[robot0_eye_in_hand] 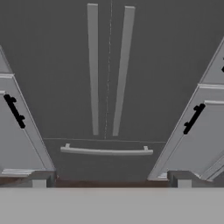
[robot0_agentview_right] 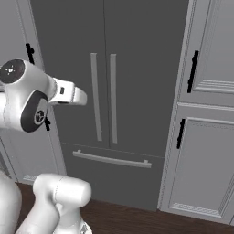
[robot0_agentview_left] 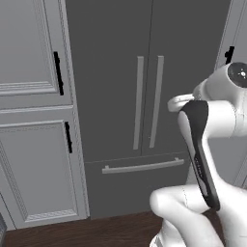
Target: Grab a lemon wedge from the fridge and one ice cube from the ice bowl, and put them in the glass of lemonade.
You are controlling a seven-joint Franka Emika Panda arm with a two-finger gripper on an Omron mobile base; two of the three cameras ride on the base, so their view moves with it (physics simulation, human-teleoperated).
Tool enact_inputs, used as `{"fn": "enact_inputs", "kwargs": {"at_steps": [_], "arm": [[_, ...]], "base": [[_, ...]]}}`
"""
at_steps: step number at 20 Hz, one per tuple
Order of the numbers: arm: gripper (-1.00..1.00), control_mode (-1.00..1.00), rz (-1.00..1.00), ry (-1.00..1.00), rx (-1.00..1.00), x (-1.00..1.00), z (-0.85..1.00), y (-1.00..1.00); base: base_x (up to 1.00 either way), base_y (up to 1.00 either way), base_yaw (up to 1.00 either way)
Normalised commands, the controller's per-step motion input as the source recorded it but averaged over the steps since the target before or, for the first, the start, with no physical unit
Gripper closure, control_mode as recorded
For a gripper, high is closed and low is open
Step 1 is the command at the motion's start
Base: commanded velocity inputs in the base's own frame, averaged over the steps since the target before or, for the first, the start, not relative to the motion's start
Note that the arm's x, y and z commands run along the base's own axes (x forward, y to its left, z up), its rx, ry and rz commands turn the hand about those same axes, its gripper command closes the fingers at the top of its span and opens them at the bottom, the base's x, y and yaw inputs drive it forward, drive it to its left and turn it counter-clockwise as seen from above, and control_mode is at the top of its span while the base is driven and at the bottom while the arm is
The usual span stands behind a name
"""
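Observation:
The fridge (robot0_agentview_left: pixel 111 72) (robot0_agentview_right: pixel 137 45) (robot0_eye_in_hand: pixel 57 65) stands straight ahead, a tall dark grey unit with both doors shut. Two long light grey bar handles (robot0_agentview_left: pixel 139 101) (robot0_eye_in_hand: pixel 92 65) run down its middle seam, and a horizontal drawer handle (robot0_agentview_left: pixel 142 167) (robot0_eye_in_hand: pixel 106 151) sits below them. My gripper (robot0_eye_in_hand: pixel 111 181) faces the doors from a distance and is open, its fingertips (robot0_eye_in_hand: pixel 39 179) far apart with nothing between them. The lemon wedge, the ice cube, the ice bowl and the glass of lemonade are out of view.
Light grey panelled cabinets with black handles flank the fridge on the left (robot0_agentview_left: pixel 34 48) and the right (robot0_agentview_right: pixel 205 151). Dark wooden floor (robot0_agentview_left: pixel 96 231) (robot0_agentview_right: pixel 137 219) lies between my base and the fridge. My own arm (robot0_agentview_left: pixel 207 144) fills the near foreground.

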Motion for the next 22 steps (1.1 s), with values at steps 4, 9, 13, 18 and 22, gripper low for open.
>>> {"fn": "enact_inputs", "kwargs": {"at_steps": [4, 9, 13, 18, 22], "arm": [[-1.0, -1.0, 0.0, -0.01, 0.01, 0.97, 0.32, -0.23], [-1.0, -1.0, 0.0, -0.01, 0.06, 1.0, -0.87, -0.26], [-1.0, -1.0, 0.0, -0.03, 0.07, 1.0, -1.0, -0.1], [-1.0, -1.0, 0.0, -0.02, 0.03, 0.91, -0.43, -0.11], [-1.0, -1.0, -0.02, 0.07, 0.0, 0.75, 0.45, -0.16]], "base": [[0.0, 0.0, 0.0], [0.0, 0.0, 0.0], [0.0, 0.0, 0.0], [0.0, 0.0, 0.0], [0.0, 0.0, 0.0]]}}
